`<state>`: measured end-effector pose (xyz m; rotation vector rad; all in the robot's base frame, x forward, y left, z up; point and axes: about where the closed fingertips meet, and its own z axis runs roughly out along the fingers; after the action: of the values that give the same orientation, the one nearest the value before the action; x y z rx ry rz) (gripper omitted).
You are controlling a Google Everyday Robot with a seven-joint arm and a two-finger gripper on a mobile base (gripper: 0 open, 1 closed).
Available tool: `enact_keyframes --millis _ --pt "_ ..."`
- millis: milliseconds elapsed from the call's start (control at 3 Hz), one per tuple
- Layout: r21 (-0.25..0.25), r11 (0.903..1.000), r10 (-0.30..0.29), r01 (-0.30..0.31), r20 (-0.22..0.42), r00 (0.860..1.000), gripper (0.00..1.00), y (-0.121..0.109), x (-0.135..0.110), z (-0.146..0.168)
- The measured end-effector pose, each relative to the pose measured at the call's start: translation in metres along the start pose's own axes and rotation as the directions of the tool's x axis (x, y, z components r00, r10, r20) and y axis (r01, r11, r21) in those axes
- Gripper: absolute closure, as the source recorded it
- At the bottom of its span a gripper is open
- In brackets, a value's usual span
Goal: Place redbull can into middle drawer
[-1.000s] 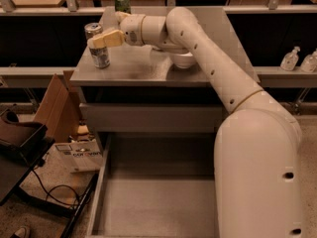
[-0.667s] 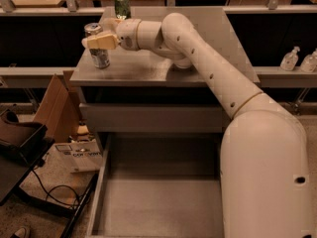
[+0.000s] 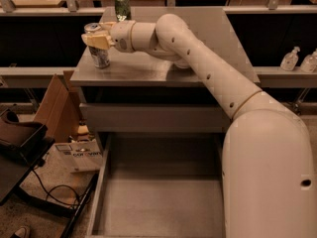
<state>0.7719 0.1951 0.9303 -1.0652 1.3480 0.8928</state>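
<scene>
The redbull can stands upright on the left part of the grey cabinet top; its shiny top shows just above my gripper. My gripper is at the can's upper part, reaching in from the right, and covers a band of it. The can's base rests on the cabinet top. The middle drawer is pulled out wide below, a grey tray with low side walls and a bare flat floor. My white arm runs from the lower right across the cabinet top.
A shorter green can stands at the back edge of the cabinet top. A closed drawer with a plain grey front sits above the open one. A cardboard box, a white box and cables lie on the floor at left. Bottles stand at right.
My gripper has moved a little to the left along the cabinet top, closer over the redbull can. The can stands in the same place.
</scene>
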Motion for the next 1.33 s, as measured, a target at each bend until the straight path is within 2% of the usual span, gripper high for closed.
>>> enact_keyframes --millis 333,667,1000,1333 --pt "0.082 0.9963 -0.027 0.028 -0.007 1.0 1.0 0.02 -0.04 -0.049" --pt "0.13 0.9916 -0.002 0.004 -0.02 1.0 1.0 0.057 -0.057 -0.104" --pt "0.153 0.9882 0.003 0.007 -0.063 0.998 1.0 0.099 -0.035 -0.146" --pt "0.17 0.9851 0.0 0.025 -0.144 0.99 1.0 0.139 0.046 -0.187"
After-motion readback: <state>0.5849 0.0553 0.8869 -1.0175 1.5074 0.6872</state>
